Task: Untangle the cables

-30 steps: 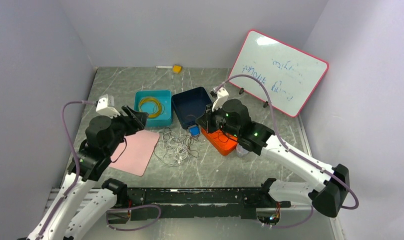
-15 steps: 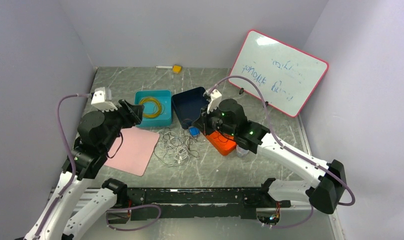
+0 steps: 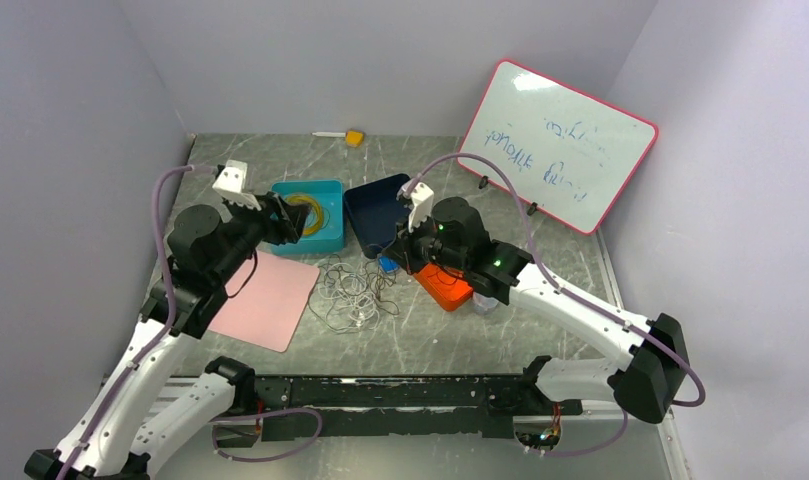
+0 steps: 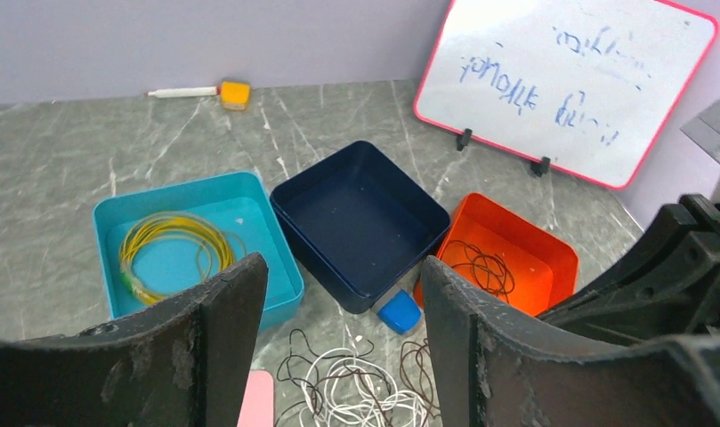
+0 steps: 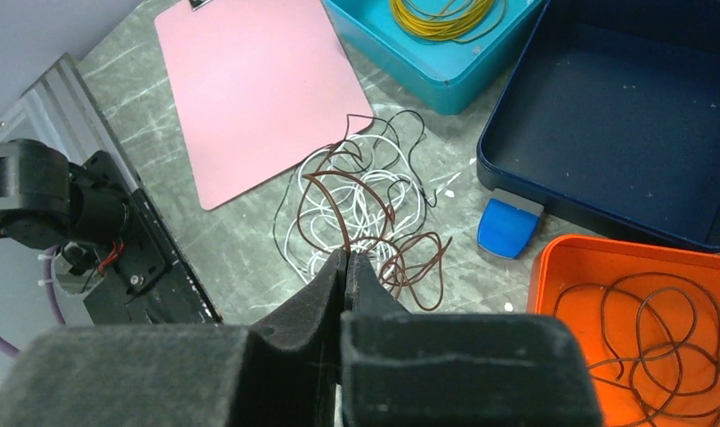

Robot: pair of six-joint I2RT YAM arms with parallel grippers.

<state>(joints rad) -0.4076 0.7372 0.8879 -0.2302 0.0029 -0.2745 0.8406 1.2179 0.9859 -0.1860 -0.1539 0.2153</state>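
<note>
The cables (image 3: 352, 292) lie in a loose tangle of white and brown-red wires on the table, between the pink mat and the orange bin. The tangle also shows in the right wrist view (image 5: 356, 205) and the left wrist view (image 4: 365, 391). My right gripper (image 3: 398, 250) hangs just right of and above the tangle. Its jaws (image 5: 347, 260) are shut on a brown-red strand that rises from the pile. My left gripper (image 3: 280, 222) is open and empty (image 4: 343, 267), raised over the near edge of the teal bin.
A teal bin (image 3: 325, 238) holds a yellow cable coil (image 3: 300, 212). A dark blue bin (image 3: 375, 205) stands beside it. An orange bin (image 5: 561, 258) holds a brown coil (image 5: 650, 325). A small blue piece (image 3: 388, 263), a pink mat (image 3: 275, 300) and a whiteboard (image 3: 555, 145) are nearby.
My left gripper has swung right and back, from over the pink mat to the teal bin. My right gripper has shifted slightly left toward the tangle, still shut.
</note>
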